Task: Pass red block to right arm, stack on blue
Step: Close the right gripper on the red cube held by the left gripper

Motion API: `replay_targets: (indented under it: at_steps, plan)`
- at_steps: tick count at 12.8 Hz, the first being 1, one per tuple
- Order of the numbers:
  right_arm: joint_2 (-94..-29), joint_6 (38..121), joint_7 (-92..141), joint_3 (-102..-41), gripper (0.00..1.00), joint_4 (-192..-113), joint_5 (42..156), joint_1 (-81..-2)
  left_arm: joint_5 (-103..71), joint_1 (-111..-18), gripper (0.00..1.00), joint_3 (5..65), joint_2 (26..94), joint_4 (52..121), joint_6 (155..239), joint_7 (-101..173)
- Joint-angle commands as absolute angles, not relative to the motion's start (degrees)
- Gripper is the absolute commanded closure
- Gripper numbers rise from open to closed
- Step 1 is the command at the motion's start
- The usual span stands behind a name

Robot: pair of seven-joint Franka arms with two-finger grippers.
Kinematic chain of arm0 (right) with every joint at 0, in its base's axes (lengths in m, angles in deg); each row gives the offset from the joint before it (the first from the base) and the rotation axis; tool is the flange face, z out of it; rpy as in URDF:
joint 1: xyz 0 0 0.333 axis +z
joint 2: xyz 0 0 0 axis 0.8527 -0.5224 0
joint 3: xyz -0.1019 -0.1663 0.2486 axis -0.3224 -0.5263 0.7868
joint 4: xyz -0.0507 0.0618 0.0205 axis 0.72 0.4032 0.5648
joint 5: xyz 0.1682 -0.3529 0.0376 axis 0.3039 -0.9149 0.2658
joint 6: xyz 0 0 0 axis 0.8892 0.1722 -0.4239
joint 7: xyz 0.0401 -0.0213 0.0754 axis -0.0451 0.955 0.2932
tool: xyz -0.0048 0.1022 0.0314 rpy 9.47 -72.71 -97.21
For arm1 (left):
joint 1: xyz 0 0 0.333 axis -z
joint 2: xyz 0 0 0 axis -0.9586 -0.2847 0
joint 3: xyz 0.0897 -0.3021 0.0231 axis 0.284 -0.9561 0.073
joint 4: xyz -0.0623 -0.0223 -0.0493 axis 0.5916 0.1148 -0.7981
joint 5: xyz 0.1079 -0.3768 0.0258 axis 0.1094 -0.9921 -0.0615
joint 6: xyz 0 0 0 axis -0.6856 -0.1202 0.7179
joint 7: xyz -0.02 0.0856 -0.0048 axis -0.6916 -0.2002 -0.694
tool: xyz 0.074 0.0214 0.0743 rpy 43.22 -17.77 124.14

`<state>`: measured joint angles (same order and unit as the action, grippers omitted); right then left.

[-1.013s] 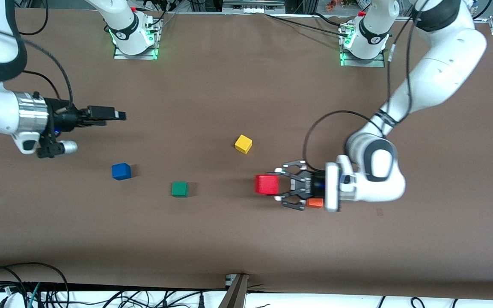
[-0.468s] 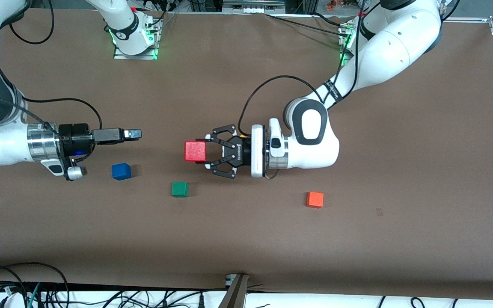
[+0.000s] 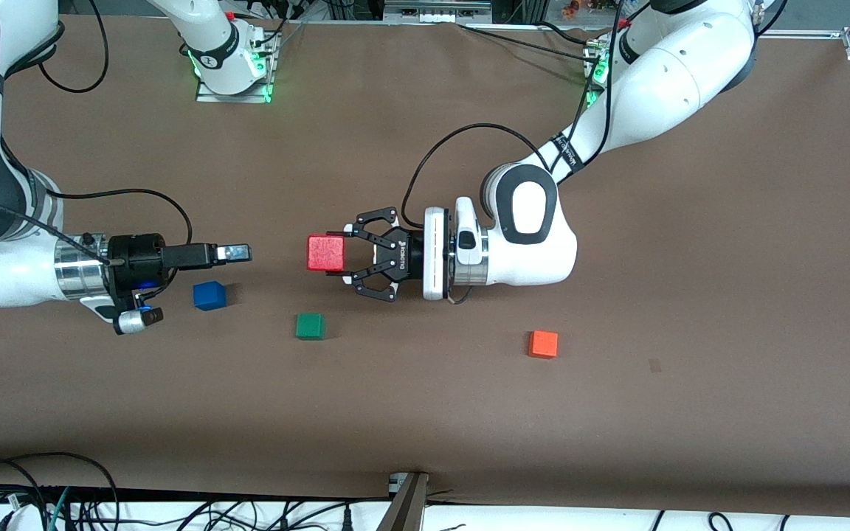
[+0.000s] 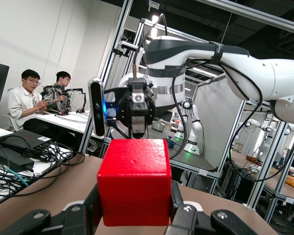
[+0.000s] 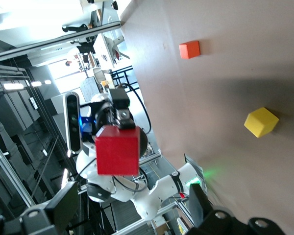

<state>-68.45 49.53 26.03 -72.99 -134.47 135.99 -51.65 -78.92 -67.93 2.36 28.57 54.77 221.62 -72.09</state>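
**Handover under way, red block held out in mid-air**

Nearest the front camera lie one orange cube [image 3: 543, 344] and one green cube [image 3: 310, 326]; farther up sits the single blue cube [image 3: 209, 295], then one yellow cube [image 5: 261, 122], seen only in the right wrist view. Above the bench [image 3: 690, 413], the left claw [image 3: 344, 259] pinches the one red block [image 3: 325, 252], facing the right claw [image 3: 237, 253], whose fingers are spread. Next, the right claw likely must close around the block's free faces.

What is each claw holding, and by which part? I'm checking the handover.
The left claw grips the red block by two opposite sides. The right claw is open and holds nothing.
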Motion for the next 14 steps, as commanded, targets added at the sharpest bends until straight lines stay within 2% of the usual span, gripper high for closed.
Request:
replay_targets:
  at_steps: [1, 8, 14]
  plan:
    - [-69.58, 51.57, 30.47, -72.81, 0.0, -131.88, 137.27, -50.16, -80.57, -66.69, 1.0, 3.05, 29.04, 53.45, 222.14, -71.76]
    - [-69.4, 56.94, 33.12, -72.81, 0.0, -131.53, 137.27, -45.42, -80.57, -66.69, 1.0, 2.96, 28.95, 53.45, 222.15, -71.77]
    - [-69.32, 57.39, 33.12, -72.81, 0.0, -131.52, 136.22, -43.39, -80.57, -66.69, 1.0, 2.96, 28.95, 53.45, 222.23, -71.77]
